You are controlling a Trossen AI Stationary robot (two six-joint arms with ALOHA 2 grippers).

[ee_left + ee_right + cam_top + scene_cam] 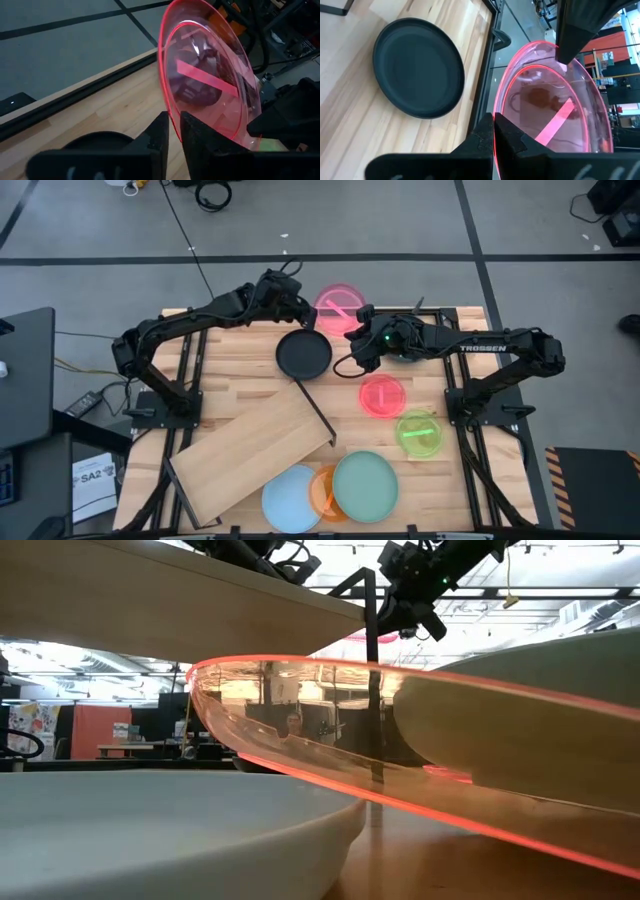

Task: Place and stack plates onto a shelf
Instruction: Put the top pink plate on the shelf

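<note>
A translucent pink plate [338,307] is up in the air over the table's far edge, between both grippers. My left gripper [312,313] is shut on its left rim and my right gripper [355,330] on its right rim. A black plate [303,355] lies flat on the table just near of them. The shelf [250,450], a pale board with a black bar frame [318,408], lies slanted at the table's near left. A second pink plate [381,395], a neon-green plate [418,433], and mint-green [365,485], orange [322,492] and light-blue [293,498] plates lie on the table. My left gripper [173,127] pinches the pink plate's rim [164,95] between its two fingers, coming from the table's left. The plate is lifted clear of the table and stands tilted beyond the fingers. My right gripper [494,132] pinches the opposite rim [496,107] of the same plate between its two fingers, coming from the table's right. The left gripper's fingers [575,30] show on the left rim.
The black plate [417,67] sits right below and beside the held plate. The mint-green plate overlaps the orange one, which overlaps the light-blue one, at the near edge. In the low view the orange plate [400,740] and the shelf board [150,600] fill the foreground.
</note>
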